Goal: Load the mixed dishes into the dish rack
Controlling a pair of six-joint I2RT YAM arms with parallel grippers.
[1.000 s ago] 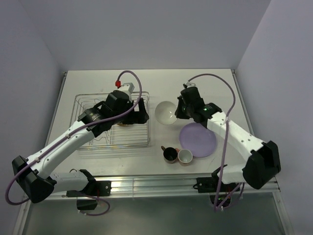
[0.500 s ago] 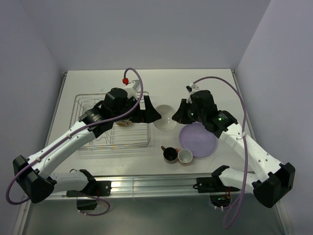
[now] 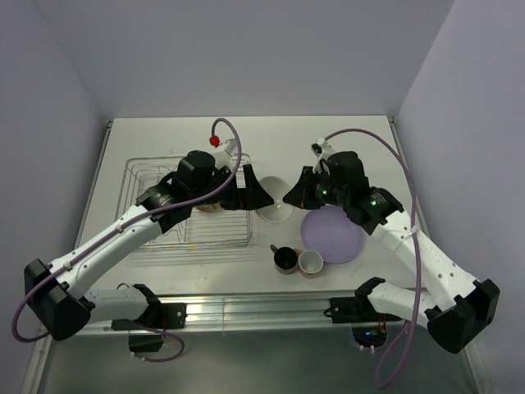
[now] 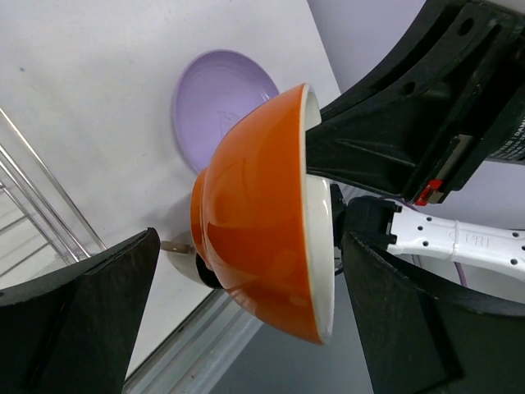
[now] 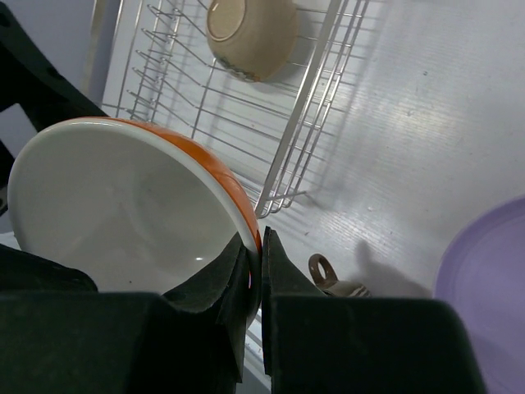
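Observation:
My right gripper (image 5: 261, 254) is shut on the rim of the orange bowl (image 5: 123, 213), one finger inside its white hollow and one outside. It holds the bowl roughly upright above the table. The bowl (image 4: 262, 213) hangs between the wide-open fingers of my left gripper (image 4: 246, 275), with a gap on each side. In the top view the bowl (image 3: 275, 211) sits between the left gripper (image 3: 262, 195) and the right gripper (image 3: 293, 197). The beige bowl (image 5: 250, 29) lies in the dish rack (image 3: 143, 205). The lilac plate (image 3: 332, 234), dark cup (image 3: 285, 258) and pink cup (image 3: 310, 263) rest on the table.
The rack's wire corner (image 5: 283, 193) is close to the left of the held bowl. A cup handle (image 5: 322, 268) shows just below my right fingers. A metal rail (image 3: 262, 308) runs along the table's near edge.
My right gripper has lifted the orange bowl higher. My left gripper swung right, out over the rack's edge, until its open fingers straddle the bowl.

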